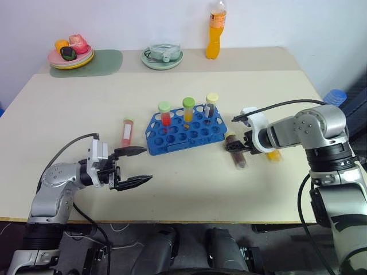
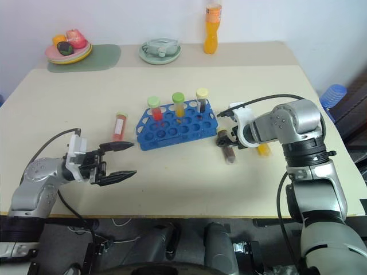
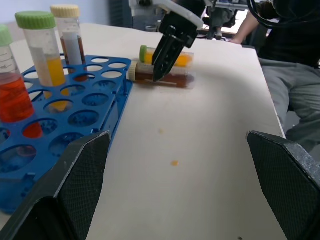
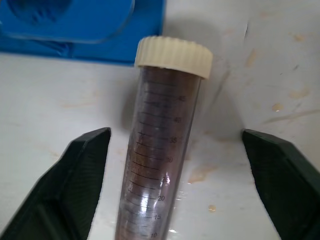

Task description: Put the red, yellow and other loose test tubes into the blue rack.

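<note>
Nearest, at about 7 o'clock on the worktop [image 1: 172,189]: left end effector [image 1: 133,167], fingers wide apart, empty, probably waiting. At 3 o'clock, right end effector [image 1: 236,146] open, straddling the lying dark brown tube [image 4: 160,155], not yet pinching. Right beyond it, the yellow-orange tube [image 3: 167,56], seen clearly from the left wrist. At centre, the blue rack [image 1: 183,134] with three tubes upright. At 9 o'clock of the rack, the red tube [image 1: 127,131], lying loose.
</note>
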